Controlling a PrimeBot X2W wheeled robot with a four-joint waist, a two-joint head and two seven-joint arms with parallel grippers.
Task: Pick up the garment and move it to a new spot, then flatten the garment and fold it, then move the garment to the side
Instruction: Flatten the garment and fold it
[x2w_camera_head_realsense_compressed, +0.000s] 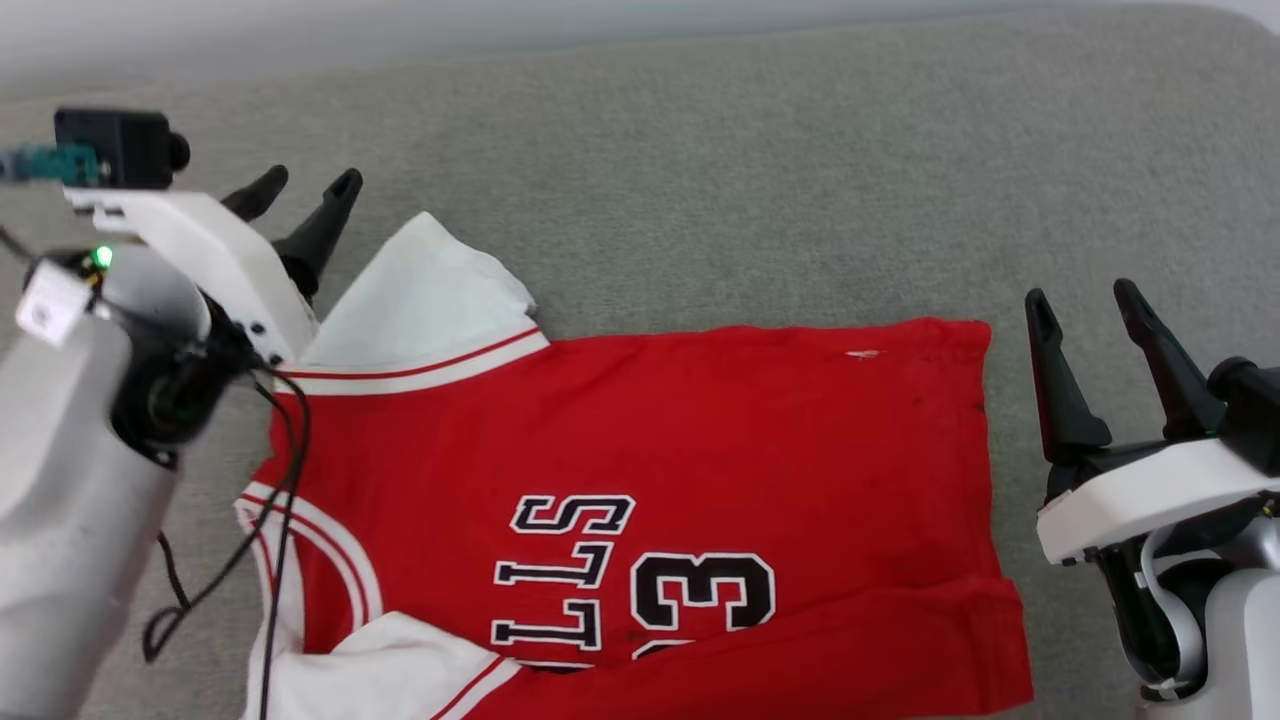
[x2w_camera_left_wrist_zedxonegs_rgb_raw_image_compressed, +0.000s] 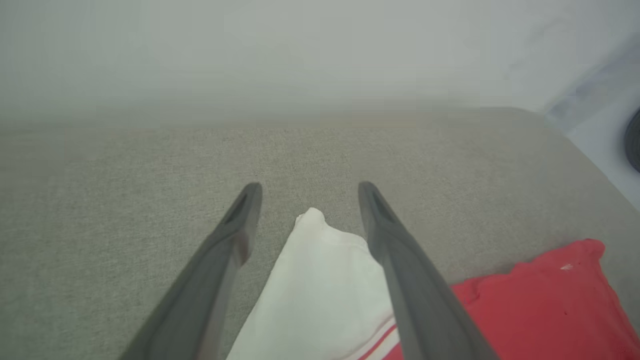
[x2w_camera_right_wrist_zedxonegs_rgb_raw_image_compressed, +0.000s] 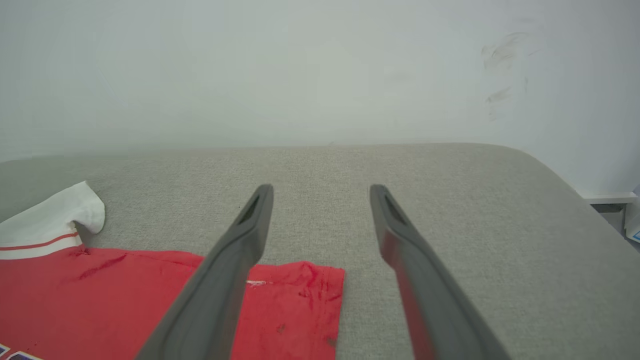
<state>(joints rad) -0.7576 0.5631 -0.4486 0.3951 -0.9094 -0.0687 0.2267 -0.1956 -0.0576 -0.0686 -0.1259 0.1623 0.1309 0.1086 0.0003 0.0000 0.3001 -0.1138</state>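
The garment (x2w_camera_head_realsense_compressed: 700, 430) lies print-up on the grey cushion (x2w_camera_head_realsense_compressed: 760, 160), collar toward nine o'clock and hem toward three in my head view, its far white sleeve (x2w_camera_head_realsense_compressed: 430, 290) poking out at ten. My left gripper (x2w_camera_head_realsense_compressed: 312, 182) hangs released, fingers parted above that sleeve, I judge to fold it inward. My right gripper (x2w_camera_head_realsense_compressed: 1080, 293) sits spread and empty just off the hem at three o'clock.

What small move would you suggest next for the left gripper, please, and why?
Probably lower the left gripper onto the far white sleeve and close on it. The garment lies spread front-up, and that sleeve shows between its open fingers in the left wrist view, sticking outward, so folding it inward seems the natural start.
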